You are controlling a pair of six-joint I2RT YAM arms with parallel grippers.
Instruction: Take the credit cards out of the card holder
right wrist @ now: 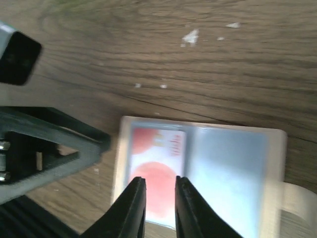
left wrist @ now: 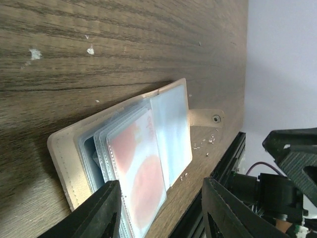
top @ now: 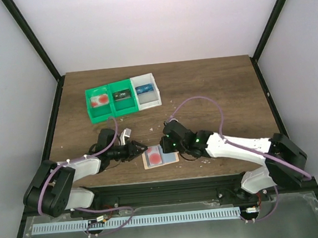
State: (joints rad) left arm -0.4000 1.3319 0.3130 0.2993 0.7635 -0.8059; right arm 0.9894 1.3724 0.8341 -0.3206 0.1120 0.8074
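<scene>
Top view: the card holder (top: 161, 156) is parked open near the tabletop's (top: 218, 91) 6 o'clock edge, with the left claw (top: 143, 150) at its 9 and the right claw (top: 164, 148) at its 12. Left wrist: jaws about half open at the holder's edge. Right wrist: jaws kept narrowly apart over the red card (right wrist: 157, 163).

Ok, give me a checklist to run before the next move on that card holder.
1. Card holder lying open on the table: ok.
2. Red and white card seated in its pocket, face visible: ok.
3. Right gripper over that card, jaws slightly apart: ok.
4. Left gripper open at the holder's edge: ok.
5. Right fingers touching the card: cannot tell.
6. Other cards hidden deeper in the holder: cannot tell.
</scene>
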